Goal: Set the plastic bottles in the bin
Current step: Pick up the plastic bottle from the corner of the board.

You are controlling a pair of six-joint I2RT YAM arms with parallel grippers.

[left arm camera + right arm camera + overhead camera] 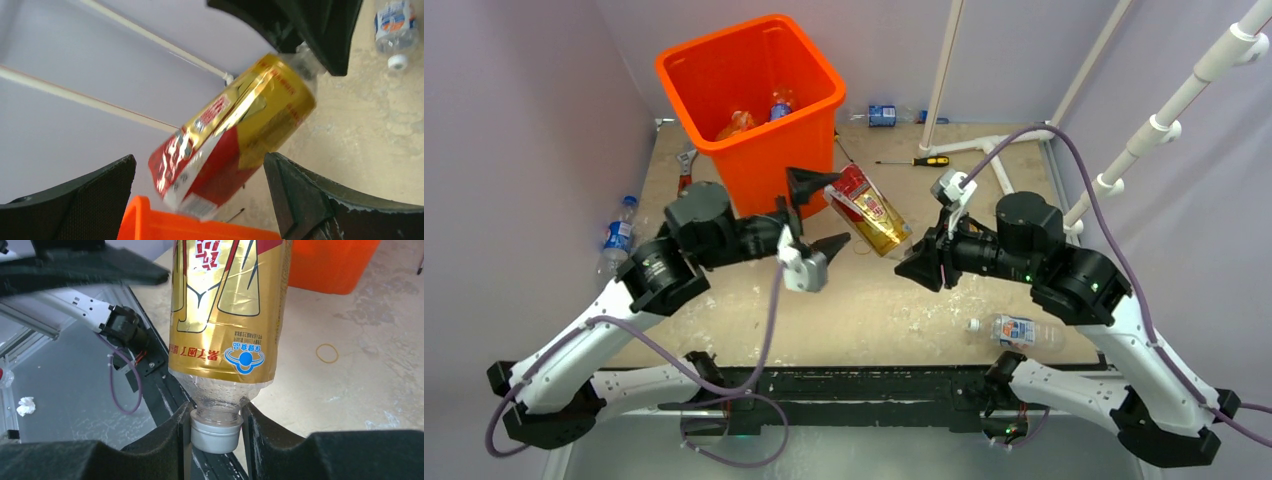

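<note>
— Largest thing first?
— Far left on the table (pixel 874 310), the orange bin (pixel 749 90). Inside, a blue-labelled bottle (pixel 780 103) and an orange-labelled bottle (pixel 739 124).
— Then the grippers?
— Left gripper (pixel 821 215) spread wide, just right of the bin's near corner, gripping nothing. Right gripper (pixel 216 432) pressed in on the cap (pixel 216 436) of the red-and-gold bottle (pixel 869 210).
— Where against the fingers?
— Cap end pinched between the right fingers. Body slants away to the far left, clear of the table. Base end reaches between the spread left fingers, just beside the bin's rim. Cannot tell whether touching them.
— Any loose ones?
— Lying on the table: a left-edge bottle (pixel 616 238) with a blue label, a near-right bottle (pixel 1021 330) beside the right arm, and a far-edge bottle (pixel 882 114) right of the bin.
</note>
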